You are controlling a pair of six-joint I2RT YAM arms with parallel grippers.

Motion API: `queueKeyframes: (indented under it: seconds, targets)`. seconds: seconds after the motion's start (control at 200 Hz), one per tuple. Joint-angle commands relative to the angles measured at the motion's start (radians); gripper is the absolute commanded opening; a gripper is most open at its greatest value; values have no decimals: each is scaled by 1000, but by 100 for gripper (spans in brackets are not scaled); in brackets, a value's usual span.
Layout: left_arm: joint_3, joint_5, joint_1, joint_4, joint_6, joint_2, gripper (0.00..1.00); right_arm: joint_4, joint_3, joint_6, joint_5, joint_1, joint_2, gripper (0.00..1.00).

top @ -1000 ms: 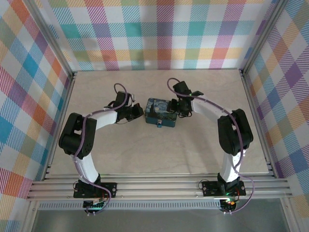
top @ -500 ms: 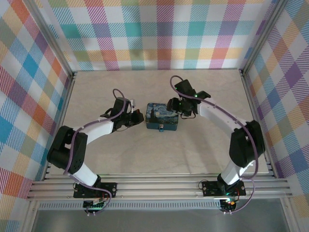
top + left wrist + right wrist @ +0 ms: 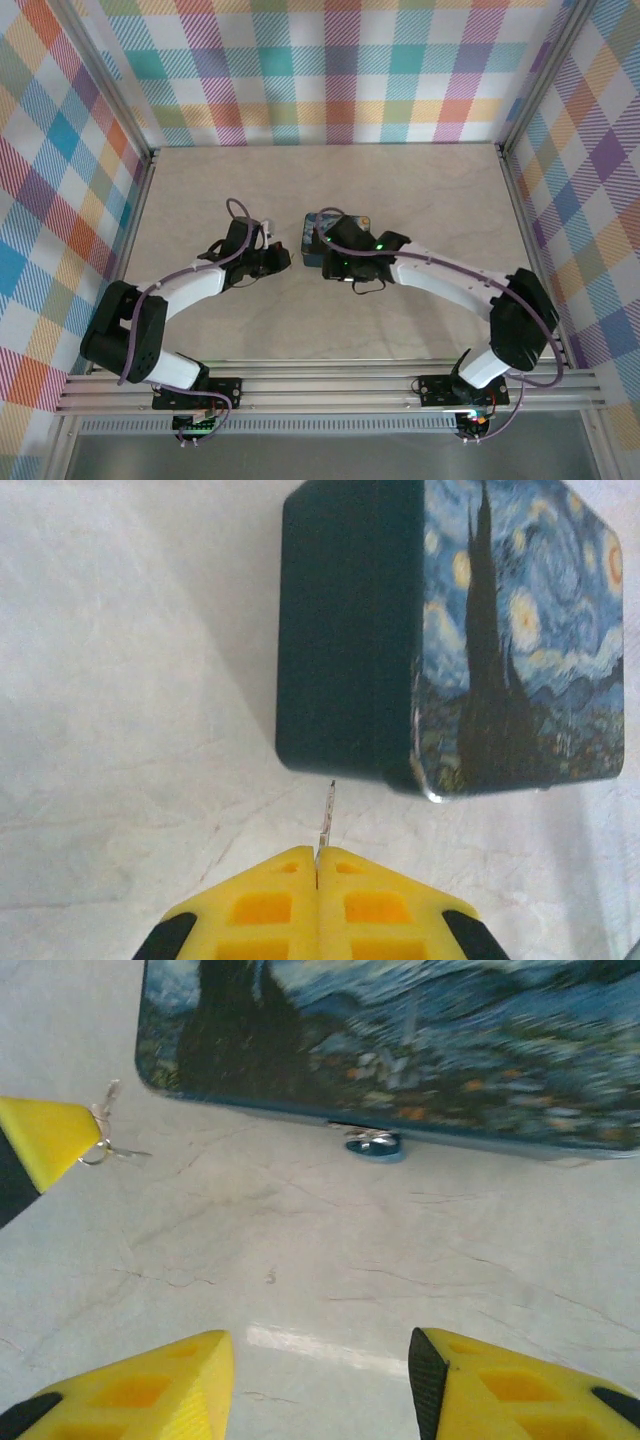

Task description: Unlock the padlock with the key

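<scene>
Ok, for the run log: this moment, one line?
left gripper: jaws shut on key | right gripper: jaws open, facing padlock | padlock: by tin box

We are seeing a dark blue starry-night tin box (image 3: 500, 630), yellow fingers (image 3: 260, 910), a bluish padlock (image 3: 373, 1143), a pale veined table (image 3: 120, 680) and multicoloured plaid walls (image 3: 330, 70).

left fingers (image 3: 265, 910): pressed together on key (image 3: 326, 818) | key tip: at dark side of tin box (image 3: 345, 630), contact unclear
</scene>
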Motion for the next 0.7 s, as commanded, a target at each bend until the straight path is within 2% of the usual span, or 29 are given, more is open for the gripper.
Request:
queueKeyframes:
  seconds: [0.0,0.325,0.695]
  targets:
    - [-39,57,-5,20,33,-38,0,85,16,55,56,10,91,48]
    - [-116,128,-5,69,25,-89,0,137,132,30,130,2,289,45]
    - [-126,138,-5,74,43,-85,0,111,166,12,183,-24,351,44]
